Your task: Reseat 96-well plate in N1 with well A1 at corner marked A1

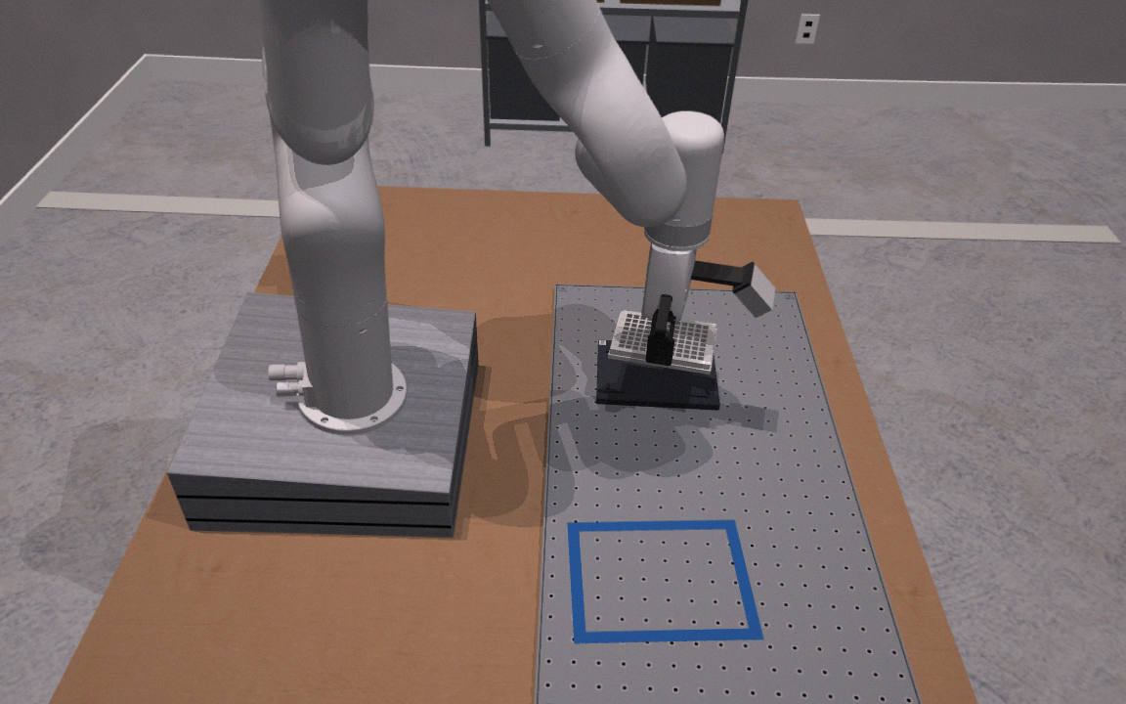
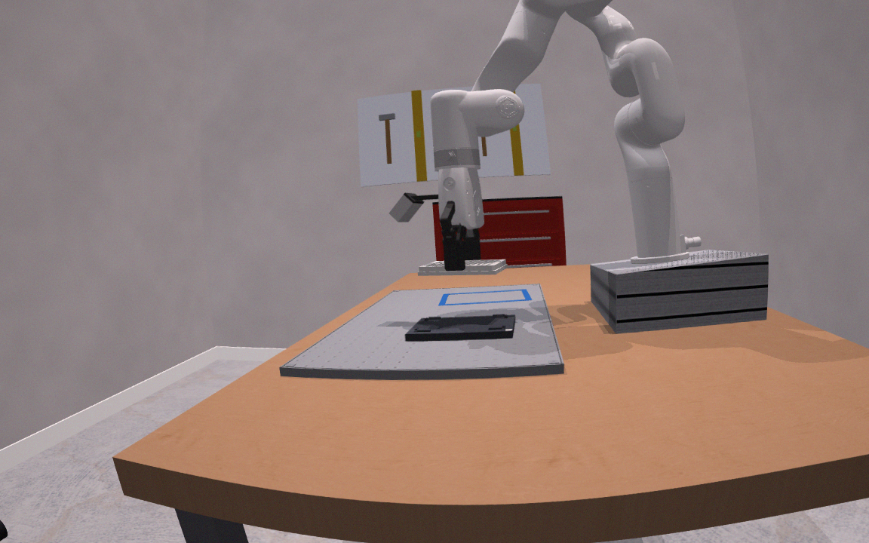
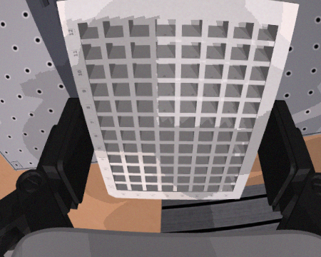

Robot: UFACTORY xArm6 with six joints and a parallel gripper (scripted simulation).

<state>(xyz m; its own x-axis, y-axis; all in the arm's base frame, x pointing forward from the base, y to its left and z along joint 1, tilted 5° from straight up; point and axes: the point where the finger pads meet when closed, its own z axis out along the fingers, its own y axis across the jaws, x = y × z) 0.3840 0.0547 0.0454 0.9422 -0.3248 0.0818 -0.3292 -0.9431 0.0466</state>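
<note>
The white 96-well plate (image 1: pixel 675 341) is held level in the air above the black plate nest N1 (image 1: pixel 656 385). My gripper (image 1: pixel 662 339) is shut on the plate across its short width, one black finger on each long side. In the exterior view the plate (image 2: pixel 466 266) hangs well clear of the nest (image 2: pixel 460 327). I cannot make out the cut corner.
The blue taped outline B1 (image 1: pixel 663 581) lies on the grey perforated deck (image 1: pixel 707 525) near its front end. The arm's grey base block (image 1: pixel 326 419) stands on the wooden table left of the deck.
</note>
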